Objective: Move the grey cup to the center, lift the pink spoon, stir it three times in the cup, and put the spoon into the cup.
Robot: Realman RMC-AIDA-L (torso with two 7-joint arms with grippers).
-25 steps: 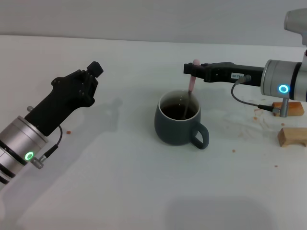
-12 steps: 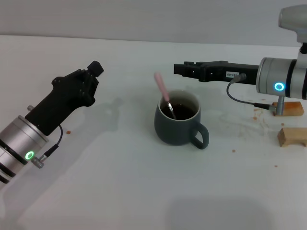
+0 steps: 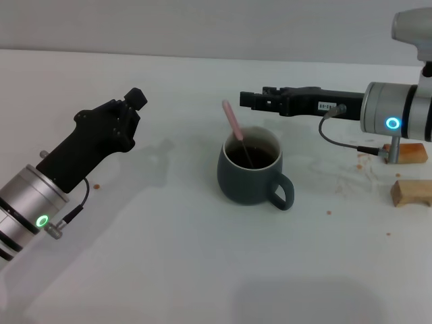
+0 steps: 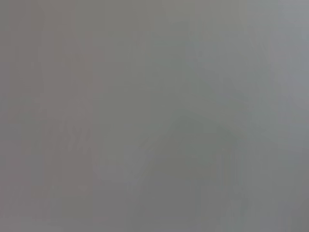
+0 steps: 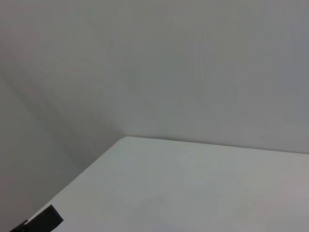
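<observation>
The grey cup [image 3: 251, 177] stands near the middle of the white table [image 3: 175, 270], holding dark liquid, with its handle toward the front right. The pink spoon [image 3: 233, 121] rests in the cup, bowl in the liquid and pink handle leaning over the far-left rim. My right gripper [image 3: 244, 100] hovers just behind and above the cup, open, holding nothing and clear of the spoon. My left gripper [image 3: 133, 98] is raised over the table well to the left of the cup. The left wrist view shows only blank grey.
Two small wooden blocks [image 3: 412, 192] [image 3: 410, 153] lie at the right edge, under the right arm. Small crumbs [image 3: 329, 212] dot the table near them. The right wrist view shows the table's far edge [image 5: 193, 142] and the wall.
The right gripper let go of the spoon, which tipped from upright to lean on the cup's left rim. The gripper slid a little to the left. The left arm stayed put.
</observation>
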